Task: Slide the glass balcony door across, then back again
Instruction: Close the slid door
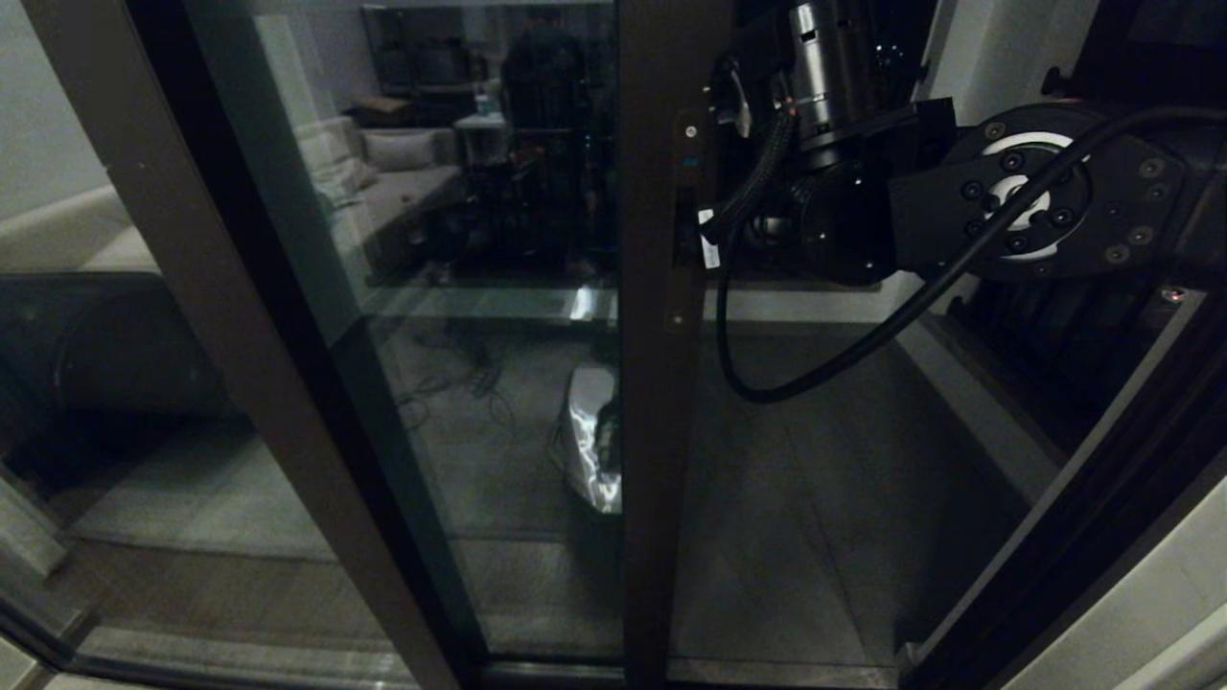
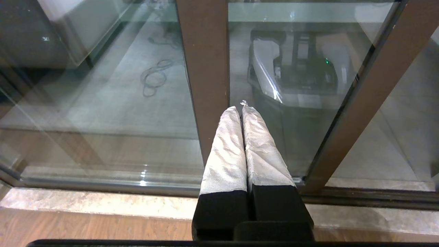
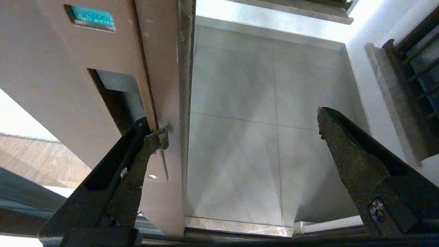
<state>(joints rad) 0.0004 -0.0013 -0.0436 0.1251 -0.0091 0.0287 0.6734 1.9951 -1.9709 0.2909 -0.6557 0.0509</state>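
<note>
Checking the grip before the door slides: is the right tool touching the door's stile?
Touching. In the right wrist view one finger of the open right tool presses on the glass balcony door's stile beside the slot handle; the other finger hangs free.

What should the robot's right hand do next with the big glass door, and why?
Probably push sideways on the glass balcony door. The right gripper is open, one of its fingers hooked at the edge of the stile by the slot handle, and tiled floor shows past the stile, so the door looks partly open. The left gripper is shut, low by the glass.
</note>
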